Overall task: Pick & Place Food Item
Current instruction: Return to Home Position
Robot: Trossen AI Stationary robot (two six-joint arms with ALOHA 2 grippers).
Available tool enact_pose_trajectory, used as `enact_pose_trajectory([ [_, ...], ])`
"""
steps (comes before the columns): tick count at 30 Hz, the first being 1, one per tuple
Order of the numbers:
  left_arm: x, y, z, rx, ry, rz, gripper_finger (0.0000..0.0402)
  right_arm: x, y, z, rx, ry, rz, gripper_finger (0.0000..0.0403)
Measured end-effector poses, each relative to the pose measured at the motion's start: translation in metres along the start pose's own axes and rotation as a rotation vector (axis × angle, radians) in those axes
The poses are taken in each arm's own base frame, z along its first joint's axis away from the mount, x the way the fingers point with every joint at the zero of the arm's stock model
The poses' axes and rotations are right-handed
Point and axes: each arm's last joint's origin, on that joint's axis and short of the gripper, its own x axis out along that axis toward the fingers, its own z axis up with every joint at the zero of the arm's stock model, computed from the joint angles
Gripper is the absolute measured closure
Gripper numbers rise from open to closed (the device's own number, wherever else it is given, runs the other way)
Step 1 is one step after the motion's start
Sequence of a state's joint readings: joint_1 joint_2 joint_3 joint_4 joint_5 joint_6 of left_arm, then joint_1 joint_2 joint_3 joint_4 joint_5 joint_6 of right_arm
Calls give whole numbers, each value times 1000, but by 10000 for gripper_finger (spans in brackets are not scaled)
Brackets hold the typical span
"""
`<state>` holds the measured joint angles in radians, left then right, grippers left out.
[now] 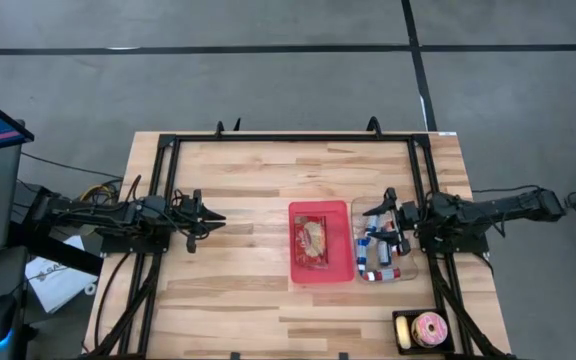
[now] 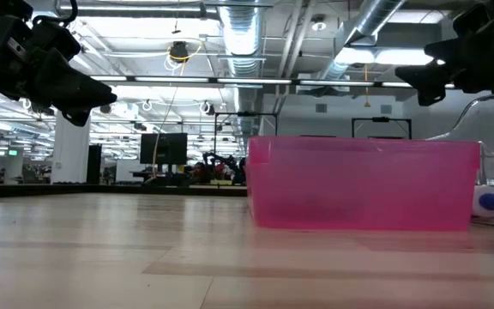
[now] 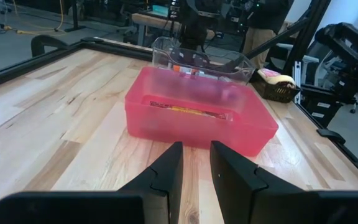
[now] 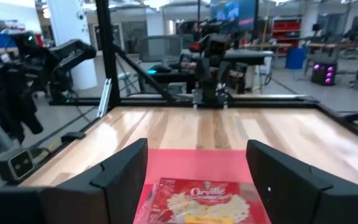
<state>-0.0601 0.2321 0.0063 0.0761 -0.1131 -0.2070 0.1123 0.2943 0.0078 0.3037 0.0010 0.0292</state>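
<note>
Popcorn packet beside right gripper

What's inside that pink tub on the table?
The pink tub holds one flat popcorn packet, red with a picture of popcorn. Whatever lies beneath the packet is covered.

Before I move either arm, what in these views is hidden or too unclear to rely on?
- Items in the clear plastic bin: too small in the high view; partly behind the pink plastic bin in the left wrist view.
- Popcorn packet: cut off by the right wrist view's bottom edge, flanked by the open right end effector.
- Low view: the pink bin's wall hides its contents.
- Small black tray: contents too small to identify.
</note>
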Motion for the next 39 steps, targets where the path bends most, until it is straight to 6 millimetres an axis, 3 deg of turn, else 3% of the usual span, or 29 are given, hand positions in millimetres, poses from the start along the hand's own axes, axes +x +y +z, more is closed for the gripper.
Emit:
enact_pose_trajectory([
  [9, 0, 0, 0, 0, 0, -1, 325, -19, -2, -3, 103, 1, -20, 138],
  [39, 0, 0, 0, 0, -2, -5, 325, -18, -2, -4, 129, 18, -24, 138],
])
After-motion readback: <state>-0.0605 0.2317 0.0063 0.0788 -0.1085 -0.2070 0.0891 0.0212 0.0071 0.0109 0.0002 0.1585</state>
